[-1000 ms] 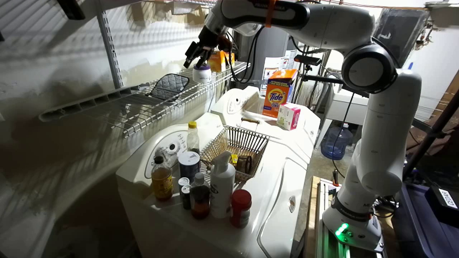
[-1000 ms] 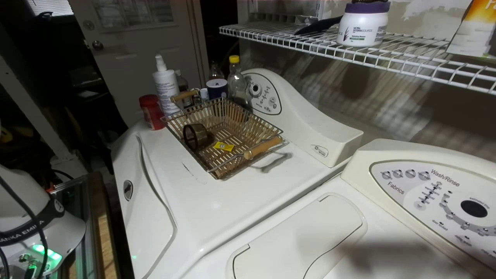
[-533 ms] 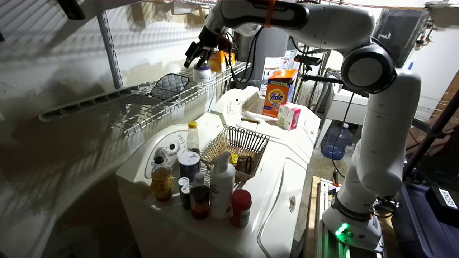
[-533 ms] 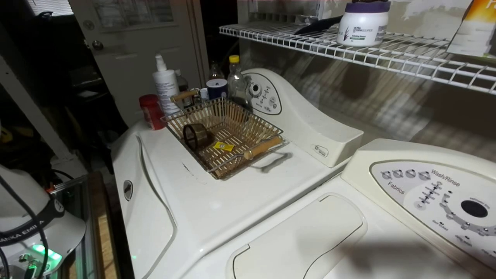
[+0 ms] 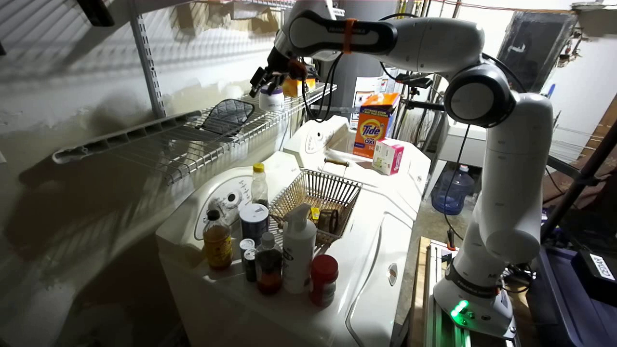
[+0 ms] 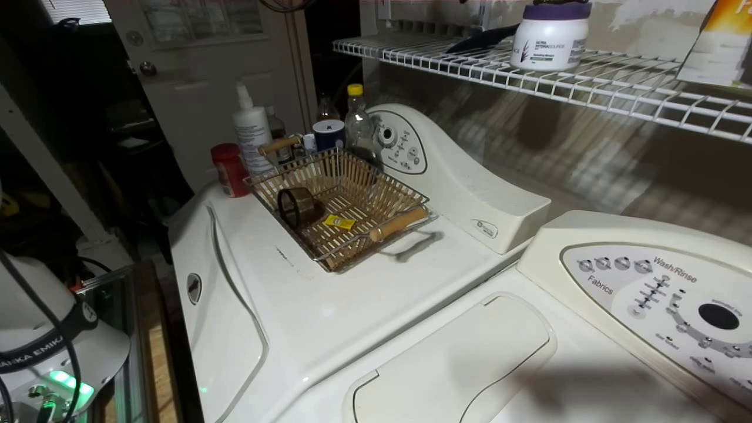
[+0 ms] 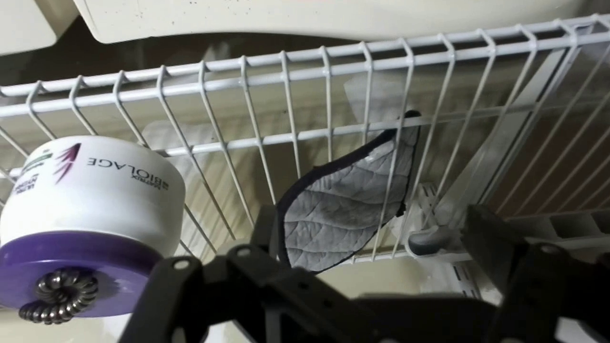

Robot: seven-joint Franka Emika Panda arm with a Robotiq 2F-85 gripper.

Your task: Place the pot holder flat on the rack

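Note:
The pot holder (image 5: 229, 117) is a dark grey quilted pad with a black edge. It stands tilted and curved on the rack (image 7: 305, 72), not flat. In the wrist view, wires cross in front of part of the pot holder (image 7: 329, 214), and its lower left edge lies by the left finger. It shows as a dark sliver (image 6: 484, 40) in an exterior view, behind the jar. My gripper (image 5: 262, 88) is above the rack near the jar. In the wrist view the gripper (image 7: 381, 238) is open, fingers wide apart, nothing between them.
A white jar with a purple lid (image 7: 90, 190) stands on the rack beside the gripper, a coil on its lid. An orange box (image 5: 291, 87) is behind it. A bracket (image 7: 431, 240) sits at the wall side. Below are a wire basket (image 6: 376, 235), bottles and a washer (image 6: 587, 364).
The arm's upper links and elbow have shifted left and the wrist has lowered in an exterior view. The fingers have moved only slightly. The pot holder and jar have not moved.

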